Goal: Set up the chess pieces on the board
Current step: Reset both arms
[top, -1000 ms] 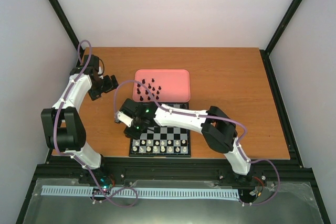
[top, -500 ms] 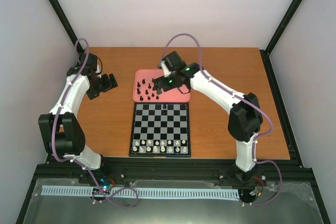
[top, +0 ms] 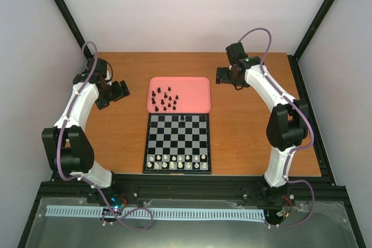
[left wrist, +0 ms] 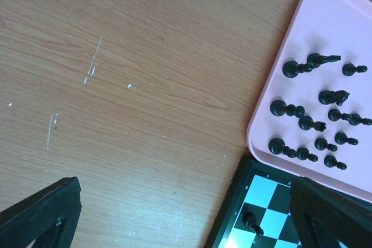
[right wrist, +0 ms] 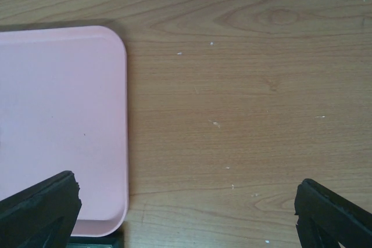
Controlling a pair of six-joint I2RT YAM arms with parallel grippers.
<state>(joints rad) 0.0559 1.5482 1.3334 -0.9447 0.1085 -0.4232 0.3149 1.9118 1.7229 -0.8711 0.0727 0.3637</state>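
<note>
The board [top: 177,139] lies at the table's near middle. Cream-white chess pieces [top: 177,162] fill its two near rows. One black piece [top: 182,118] stands near its far edge, and the left wrist view also shows a black piece [left wrist: 251,222] on the board's corner [left wrist: 235,219]. Several black pieces [top: 164,100] [left wrist: 317,114] sit on the pink tray [top: 195,91] behind the board. My left gripper [top: 119,91] [left wrist: 186,219] hangs open and empty left of the tray. At the tray's right, over bare wood, my right gripper [top: 224,75] [right wrist: 186,213] is open and empty.
The pink tray's right part [right wrist: 64,126] is bare. Orange-brown wooden tabletop [top: 256,120] surrounds the board and tray. Black frame posts and white walls close in the table on the left, right and back.
My right arm swung from the board's left side, over the tray, to the table's back right, and its gripper opened. A black piece now shows on the board's far row. The left arm barely moved.
</note>
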